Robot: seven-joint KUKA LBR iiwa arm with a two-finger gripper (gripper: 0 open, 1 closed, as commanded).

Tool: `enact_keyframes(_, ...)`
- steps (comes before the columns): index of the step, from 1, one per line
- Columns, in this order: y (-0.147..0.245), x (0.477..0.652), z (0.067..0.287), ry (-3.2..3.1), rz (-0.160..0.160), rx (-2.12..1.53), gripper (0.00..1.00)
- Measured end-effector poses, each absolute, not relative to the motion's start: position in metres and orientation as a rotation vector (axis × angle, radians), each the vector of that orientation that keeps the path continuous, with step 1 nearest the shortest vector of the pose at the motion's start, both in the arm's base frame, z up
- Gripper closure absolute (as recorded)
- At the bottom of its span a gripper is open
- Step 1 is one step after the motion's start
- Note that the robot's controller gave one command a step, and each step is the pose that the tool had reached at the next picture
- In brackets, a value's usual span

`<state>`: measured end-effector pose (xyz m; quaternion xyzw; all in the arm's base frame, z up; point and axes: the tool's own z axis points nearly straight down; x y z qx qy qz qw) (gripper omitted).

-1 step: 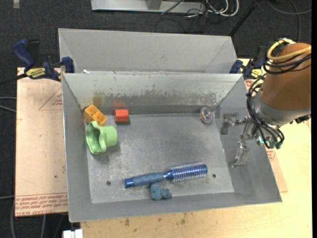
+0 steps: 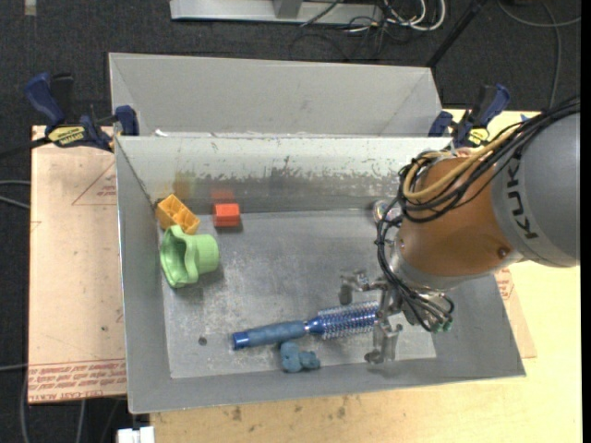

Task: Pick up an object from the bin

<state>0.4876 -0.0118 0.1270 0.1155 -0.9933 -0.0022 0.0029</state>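
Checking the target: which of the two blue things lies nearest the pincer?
The long blue plastic hairbrush, its bristled head at the pincer; the small blue lump lies apart, beside the handle.

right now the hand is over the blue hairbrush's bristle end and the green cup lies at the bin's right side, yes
No. The camera view shows the green cup on the left side of the bin; the hand is over the bristle end of the blue hairbrush.

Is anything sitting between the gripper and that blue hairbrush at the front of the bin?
Nothing visible does. The gripper hangs right over the bristled end of the blue hairbrush, fingers open on either side. The small blue lump lies beside the handle, clear of them.
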Motion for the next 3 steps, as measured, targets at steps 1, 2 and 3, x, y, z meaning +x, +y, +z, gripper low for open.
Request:
enact_keyframes(1, -0.008, 0.523, 0.067, -3.106, -0.003, 0.461, 0.00)
enact_keyframes(2, -0.008, 0.523, 0.069, -3.107, -0.001, 0.465, 1.00)
enact_keyframes(3, 0.000, 0.525, 0.227, -3.110, 0.002, 0.513, 1.00)
